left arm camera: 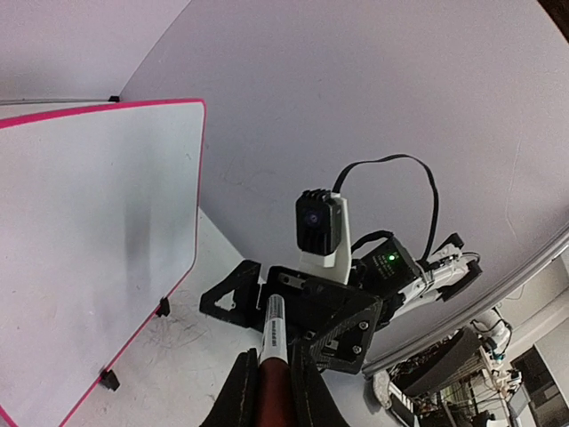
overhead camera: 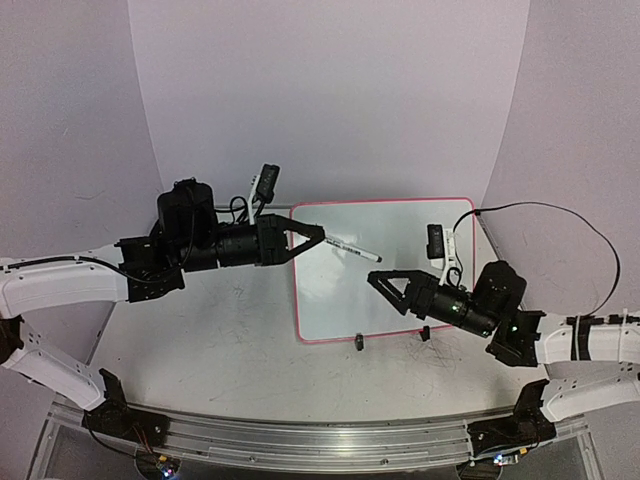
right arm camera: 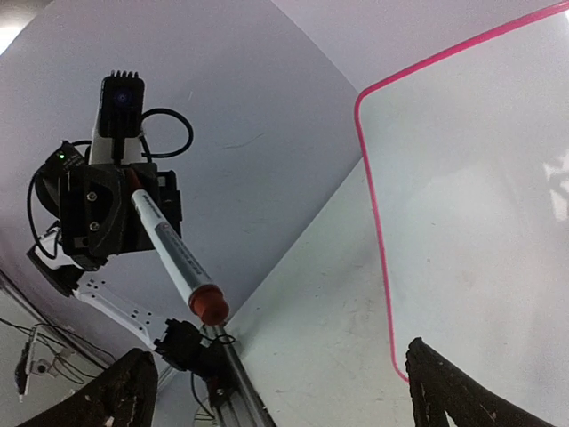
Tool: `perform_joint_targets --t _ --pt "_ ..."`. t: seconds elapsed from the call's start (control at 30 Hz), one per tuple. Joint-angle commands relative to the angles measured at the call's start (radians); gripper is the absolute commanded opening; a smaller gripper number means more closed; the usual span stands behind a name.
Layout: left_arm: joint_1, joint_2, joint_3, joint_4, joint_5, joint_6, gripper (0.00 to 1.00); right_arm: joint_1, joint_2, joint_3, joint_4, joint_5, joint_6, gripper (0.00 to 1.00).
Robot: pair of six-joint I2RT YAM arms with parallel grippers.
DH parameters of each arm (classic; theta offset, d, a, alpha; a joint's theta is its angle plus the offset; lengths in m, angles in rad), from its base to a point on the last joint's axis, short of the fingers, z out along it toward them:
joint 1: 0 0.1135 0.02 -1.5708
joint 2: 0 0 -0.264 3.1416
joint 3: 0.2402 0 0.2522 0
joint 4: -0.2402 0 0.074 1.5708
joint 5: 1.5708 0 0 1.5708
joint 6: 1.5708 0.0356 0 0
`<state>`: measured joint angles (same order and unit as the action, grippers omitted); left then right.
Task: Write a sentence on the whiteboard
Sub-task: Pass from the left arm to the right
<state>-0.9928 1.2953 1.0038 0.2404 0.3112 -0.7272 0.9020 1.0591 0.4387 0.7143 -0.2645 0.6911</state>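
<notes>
Nearest you, the silver metal rail (overhead camera: pixel 300 438) carries both arm bases at the near edge of the scuffed grey tabletop (overhead camera: pixel 220 340). Beyond it the rectangular white whiteboard with its thin red-pink frame (overhead camera: pixel 390 225) stands upright on the table, centre-right, its surface blank. The black left gripper (overhead camera: pixel 316 238) hangs in front of the board's upper left corner, clenched on a white-barrelled marker (overhead camera: pixel 350 248) that points across the board toward your other arm. The black right gripper (overhead camera: pixel 385 290) faces it from in front of the board's lower right part, jaws spread wide and holding nothing. The marker's free end (right arm camera: pixel 211 305) looks red in the right wrist view, most likely the barrel's rear plug, though you cannot be sure from here. So the step in hand seems to be uncapping. Line the right jaws up with the barrel's axis, and close only on the white barrel, not on that red end. Pull straight along the axis while the left clamp holds firm, because a sideways tug could twist the marker loose. Stay clear of the board's two small black clip feet (overhead camera: pixel 359 343).
</notes>
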Motion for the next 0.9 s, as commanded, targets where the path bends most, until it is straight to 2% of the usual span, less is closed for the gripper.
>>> perform_joint_targets --t 0.0,0.13,0.33,0.4,0.57,0.73,0.87 --pt "0.006 0.007 -0.01 0.177 -0.01 -0.063 0.0 0.0 0.056 0.119 0.158 -0.103 0.154 0.98" --pt "0.006 0.045 -0.015 0.232 0.029 -0.101 0.0 0.0 0.07 0.128 0.213 -0.024 0.139 0.98" --pt "0.006 0.073 -0.038 0.307 0.074 -0.153 0.0 -0.002 0.141 0.171 0.284 -0.119 0.116 0.97" --pt "0.006 0.075 -0.053 0.323 0.081 -0.164 0.0 -0.007 0.148 0.178 0.295 -0.128 0.122 0.91" --pt "0.005 0.076 -0.087 0.371 0.08 -0.192 0.0 -0.032 0.188 0.195 0.333 -0.175 0.182 0.7" --pt "0.005 0.095 -0.105 0.431 0.08 -0.226 0.0 -0.033 0.271 0.203 0.497 -0.254 0.258 0.63" --pt "0.005 0.113 -0.107 0.472 0.082 -0.248 0.0 -0.033 0.343 0.229 0.59 -0.307 0.304 0.53"
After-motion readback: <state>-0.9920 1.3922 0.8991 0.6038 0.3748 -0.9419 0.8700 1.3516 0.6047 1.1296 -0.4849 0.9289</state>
